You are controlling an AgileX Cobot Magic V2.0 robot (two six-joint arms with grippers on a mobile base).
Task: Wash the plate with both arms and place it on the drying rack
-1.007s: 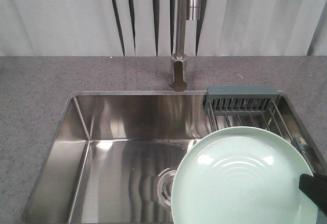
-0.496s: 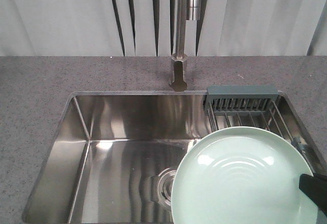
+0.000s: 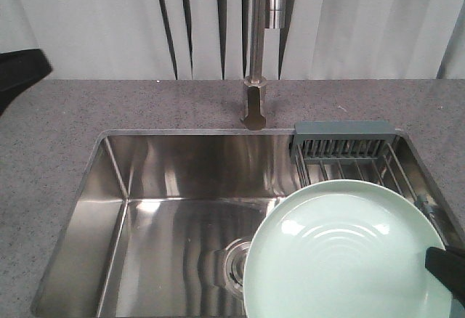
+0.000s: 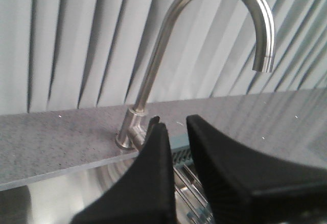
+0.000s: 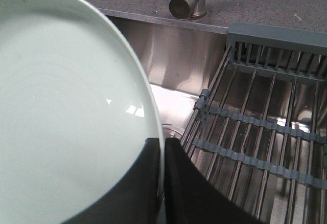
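Right gripper [image 5: 162,155] nearest, fingers pinched on rim of plate [image 5: 66,101]: one finger on face, other behind. Plate held tilted over right part of sink [image 3: 167,202], overlapping near end of drying rack [image 5: 265,132], which lies across sink's right end. Contact between plate and rack: cannot tell. Drain [image 3: 234,260] shows beside plate's left edge. Left gripper [image 4: 177,127] up at far left over countertop [image 3: 58,129], fingers slightly parted, nothing between. Beyond: faucet [image 4: 204,9], then pale vertical blinds [image 3: 87,20].

Round mint-green plate [image 3: 341,253] partly covers steel-rod drying rack [image 3: 349,151].
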